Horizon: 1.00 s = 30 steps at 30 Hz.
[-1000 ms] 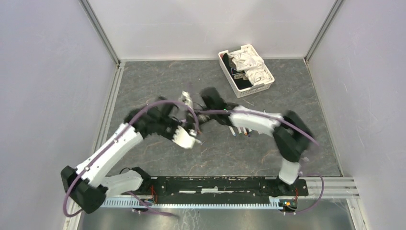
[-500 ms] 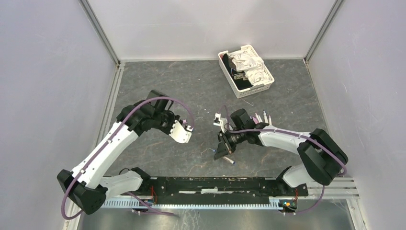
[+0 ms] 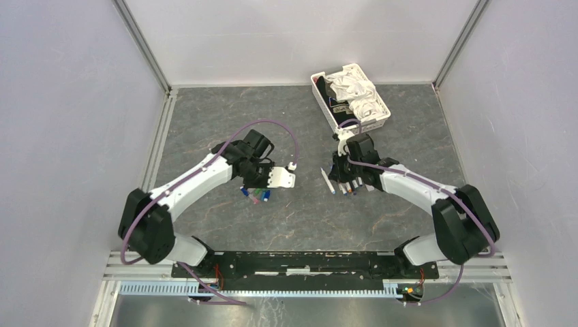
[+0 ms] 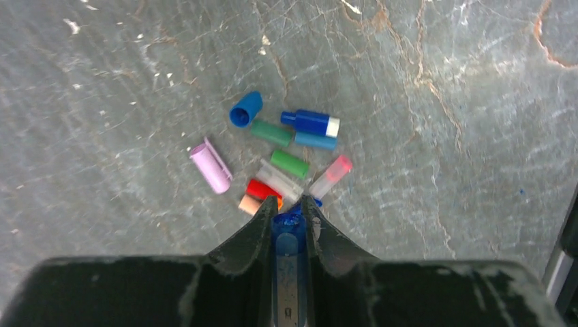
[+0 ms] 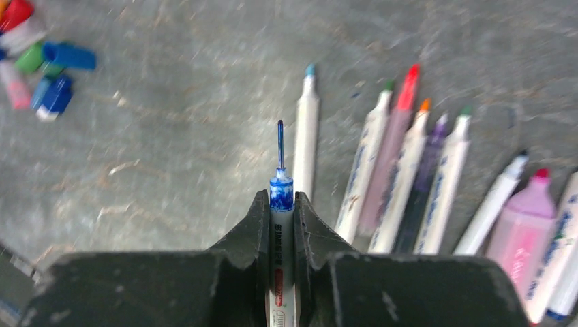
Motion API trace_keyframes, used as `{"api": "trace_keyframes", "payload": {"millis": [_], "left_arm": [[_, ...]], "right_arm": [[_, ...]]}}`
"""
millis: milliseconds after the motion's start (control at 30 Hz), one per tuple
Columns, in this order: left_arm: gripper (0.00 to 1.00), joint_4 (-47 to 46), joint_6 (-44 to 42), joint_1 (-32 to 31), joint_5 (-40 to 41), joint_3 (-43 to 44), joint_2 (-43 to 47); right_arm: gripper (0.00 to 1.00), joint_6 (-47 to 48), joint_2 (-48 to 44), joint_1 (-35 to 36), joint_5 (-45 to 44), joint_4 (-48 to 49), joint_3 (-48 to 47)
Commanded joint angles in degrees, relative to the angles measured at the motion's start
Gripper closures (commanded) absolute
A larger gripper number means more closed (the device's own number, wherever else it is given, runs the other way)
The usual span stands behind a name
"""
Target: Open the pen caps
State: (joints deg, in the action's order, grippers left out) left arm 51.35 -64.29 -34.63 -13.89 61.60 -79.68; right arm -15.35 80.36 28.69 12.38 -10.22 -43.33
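- Blue plastic sits pinched between the jaws of the left gripper (image 4: 290,206). It looks like a blue cap (image 4: 287,225), held over the near edge of the heap of loose pen caps (image 4: 290,163) on the grey table (image 4: 443,102).
- The right gripper (image 5: 280,201) is clenched on the blue pen (image 5: 280,187). Its thin bare tip points forward, beside the row of uncapped pens (image 5: 402,170) lying on the table.
- Let go here, the cap could bounce or roll away from the heap, since the caps are round and lie loose.
- Lowering the pen tip-first could bend the fine nib or streak ink across the table.
- Set down carelessly, the barrel may roll into its neighbours and knock the row out of line.
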Motion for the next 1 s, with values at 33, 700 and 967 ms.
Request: {"api": "trace_keyframes", "payload": {"millis": [33,700,967], "left_arm": [[0.75,-8.11,7.80,-1.07,-0.21,-0.98,-5.38],[0.66,-12.93,14.60,-2.11,-1.99,0.20,-7.69],[0.01,-8.40,22.22,-0.81,-1.11,9.44,-2.29]], "right_arm": [[1.00,-2.71,6.03,0.31,-11.90,7.25,-4.67],[0.90,0.98,20.88,1.76,-14.20,10.69,-11.68],[0.74,1.60,19.74,1.99,-14.56,10.49,-10.36]]}}
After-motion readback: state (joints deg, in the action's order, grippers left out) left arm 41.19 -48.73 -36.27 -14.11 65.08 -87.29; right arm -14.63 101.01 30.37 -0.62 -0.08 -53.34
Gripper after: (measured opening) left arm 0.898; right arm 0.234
